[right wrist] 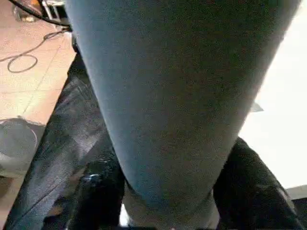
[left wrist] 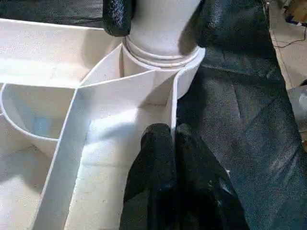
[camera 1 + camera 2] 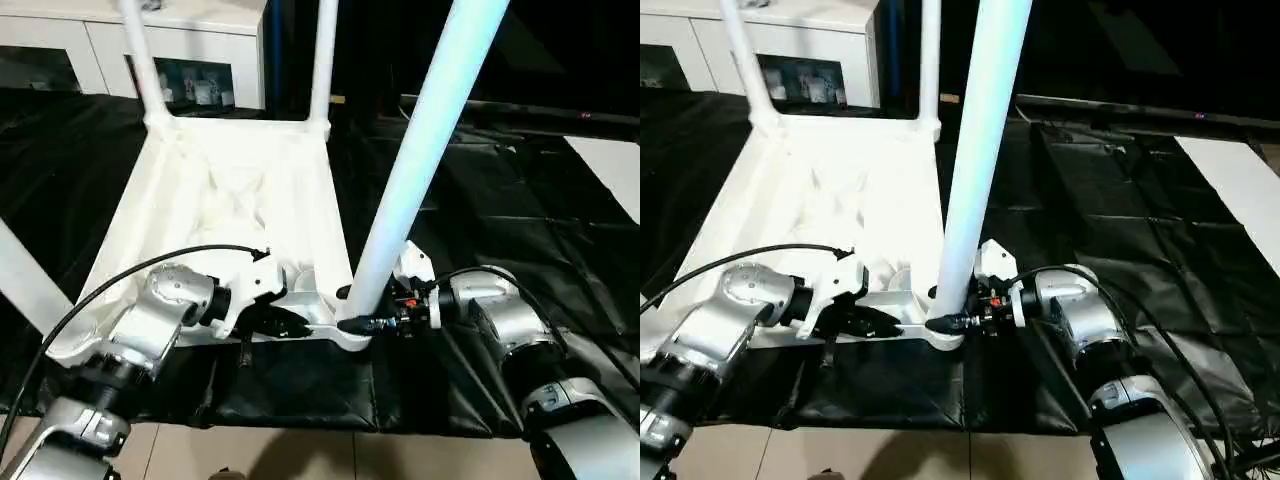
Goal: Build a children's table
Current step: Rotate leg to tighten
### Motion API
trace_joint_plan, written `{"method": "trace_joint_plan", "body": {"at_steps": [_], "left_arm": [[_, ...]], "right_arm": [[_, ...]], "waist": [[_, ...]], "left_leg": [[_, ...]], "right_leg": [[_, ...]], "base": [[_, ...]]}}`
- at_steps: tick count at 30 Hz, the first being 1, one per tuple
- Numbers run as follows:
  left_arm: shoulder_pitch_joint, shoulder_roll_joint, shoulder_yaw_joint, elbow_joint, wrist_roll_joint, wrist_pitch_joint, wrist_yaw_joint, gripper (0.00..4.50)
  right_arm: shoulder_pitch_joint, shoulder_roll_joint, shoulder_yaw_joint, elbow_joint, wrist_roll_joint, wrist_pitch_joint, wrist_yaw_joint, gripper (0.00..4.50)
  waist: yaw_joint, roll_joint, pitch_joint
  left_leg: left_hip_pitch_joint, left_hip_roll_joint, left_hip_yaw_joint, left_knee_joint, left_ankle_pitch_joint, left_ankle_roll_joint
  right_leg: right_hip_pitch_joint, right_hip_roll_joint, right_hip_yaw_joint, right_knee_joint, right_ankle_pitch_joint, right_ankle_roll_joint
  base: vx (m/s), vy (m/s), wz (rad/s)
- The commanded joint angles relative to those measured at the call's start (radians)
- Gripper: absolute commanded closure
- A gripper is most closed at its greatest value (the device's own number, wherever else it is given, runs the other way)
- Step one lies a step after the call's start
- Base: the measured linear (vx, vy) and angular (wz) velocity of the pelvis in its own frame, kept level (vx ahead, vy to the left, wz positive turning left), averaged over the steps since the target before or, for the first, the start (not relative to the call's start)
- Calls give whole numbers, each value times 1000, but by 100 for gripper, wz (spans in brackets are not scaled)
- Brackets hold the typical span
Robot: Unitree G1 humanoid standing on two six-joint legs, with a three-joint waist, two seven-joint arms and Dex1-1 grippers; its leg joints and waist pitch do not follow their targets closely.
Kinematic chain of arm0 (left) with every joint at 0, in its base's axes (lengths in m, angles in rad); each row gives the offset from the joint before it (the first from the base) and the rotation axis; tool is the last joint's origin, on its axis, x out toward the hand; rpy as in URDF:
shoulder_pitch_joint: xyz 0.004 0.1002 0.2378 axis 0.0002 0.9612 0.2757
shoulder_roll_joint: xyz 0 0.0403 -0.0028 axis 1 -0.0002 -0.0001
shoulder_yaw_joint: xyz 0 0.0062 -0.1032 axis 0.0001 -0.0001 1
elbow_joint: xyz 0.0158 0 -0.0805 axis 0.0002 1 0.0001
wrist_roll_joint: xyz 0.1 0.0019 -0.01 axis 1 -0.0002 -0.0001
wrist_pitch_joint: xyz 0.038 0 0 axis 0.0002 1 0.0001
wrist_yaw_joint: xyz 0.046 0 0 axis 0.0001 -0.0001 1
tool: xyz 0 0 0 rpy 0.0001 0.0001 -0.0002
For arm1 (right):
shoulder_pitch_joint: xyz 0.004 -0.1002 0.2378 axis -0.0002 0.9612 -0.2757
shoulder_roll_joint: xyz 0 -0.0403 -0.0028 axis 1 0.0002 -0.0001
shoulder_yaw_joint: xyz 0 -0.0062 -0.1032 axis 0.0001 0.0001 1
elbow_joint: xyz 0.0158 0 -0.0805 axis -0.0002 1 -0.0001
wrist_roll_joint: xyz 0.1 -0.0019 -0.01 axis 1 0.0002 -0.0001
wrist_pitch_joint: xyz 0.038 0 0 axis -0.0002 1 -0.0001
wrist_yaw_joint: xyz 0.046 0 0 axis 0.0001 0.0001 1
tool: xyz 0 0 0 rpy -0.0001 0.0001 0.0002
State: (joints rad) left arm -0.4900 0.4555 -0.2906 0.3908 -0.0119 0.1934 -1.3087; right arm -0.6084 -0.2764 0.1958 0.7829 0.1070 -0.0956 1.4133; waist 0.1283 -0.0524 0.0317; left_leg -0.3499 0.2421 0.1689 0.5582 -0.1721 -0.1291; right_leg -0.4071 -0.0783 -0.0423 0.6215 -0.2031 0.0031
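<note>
The children's table top [image 3: 200, 200] lies upside down on a black cloth, ribbed underside up. Legs stand in its far left socket [image 3: 140, 60] and far right socket [image 3: 322, 60], and another leg [image 3: 25, 285] slants up at the near left. A thick white leg [image 3: 420, 150] rises from the near right corner socket [image 2: 163, 57]. My right gripper [image 3: 350, 308] is shut on this leg's base, one black finger [image 1: 96, 196] on each side. Just left of that socket, my left gripper [image 2: 165, 136] is shut on the top's thin rim wall [image 2: 171, 96].
A white glass-door cabinet [image 3: 150, 40] stands behind the table top. A flat white board [image 3: 610, 170] lies at the far right on the black cloth [image 3: 480, 200]. Tiled floor [image 3: 300, 455] begins at the cloth's near edge. A black cable [image 3: 120, 275] arcs over my left forearm.
</note>
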Motion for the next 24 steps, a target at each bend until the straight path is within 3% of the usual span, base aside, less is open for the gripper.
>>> {"method": "trace_joint_plan", "body": {"at_steps": [1, 8, 12, 15, 17, 19, 20, 24], "left_arm": [[-38, 2, 26, 32, -13, -11, 35, 450], [-31, -23, 42, 39, -12, -5, 92, 450], [5, -69, 53, -20, 5, 67, 210, 450], [30, -109, 50, -61, 13, 114, 267, 450], [37, -141, 48, -76, 20, 139, 309, 450], [44, -191, 35, -92, 38, 168, 368, 450], [49, -214, 24, -102, 45, 182, 390, 450], [59, -280, -9, -134, 51, 222, 440, 450]], "right_arm": [[31, 11, 61, -12, -14, 25, 75, 241], [58, 40, 36, -34, 13, 51, 20, 251], [69, 106, 4, 21, -28, 53, -209, 252], [67, 165, -17, 68, -63, 57, -403, 254], [59, 207, -32, 95, -69, 65, -507, 255], [42, 266, -49, 130, -77, 74, -642, 255], [32, 293, -57, 144, -81, 79, -704, 256], [-7, 363, -70, 187, -98, 85, -849, 256]], "waist": [[-1, 3, -48], [8, 3, -47], [5, 1, -43], [-17, -2, -37], [-34, -3, -33], [-44, -4, -29], [-49, -5, -28], [-62, -3, -32]], "left_leg": [[1, -14, 22, -54, -194, 42], [2, -13, 21, -56, -204, 32], [4, -12, 18, -60, -233, 13], [-2, -16, 11, -71, -287, -18], [5, -19, 7, -71, -359, -15], [8, -18, 4, -73, -388, -16], [5, -22, -1, -74, -400, -19], [7, -22, -5, -77, -423, -20]], "right_leg": [[52, -37, 26, -64, -86, -227], [50, -37, 27, -65, -111, -214], [46, -42, 29, -72, -178, -200], [46, -45, 27, -86, -344, -142], [35, -44, 25, -104, -472, -105], [28, -46, 24, -111, -531, -89], [31, -47, 20, -117, -589, -65], [27, -43, 14, -121, -576, -54]], "base": [[0, 0, 0], [0, 0, 0], [0, 0, 0], [0, 0, 0], [0, 0, 0], [0, 0, 0], [0, 0, 0], [0, 0, 0]]}}
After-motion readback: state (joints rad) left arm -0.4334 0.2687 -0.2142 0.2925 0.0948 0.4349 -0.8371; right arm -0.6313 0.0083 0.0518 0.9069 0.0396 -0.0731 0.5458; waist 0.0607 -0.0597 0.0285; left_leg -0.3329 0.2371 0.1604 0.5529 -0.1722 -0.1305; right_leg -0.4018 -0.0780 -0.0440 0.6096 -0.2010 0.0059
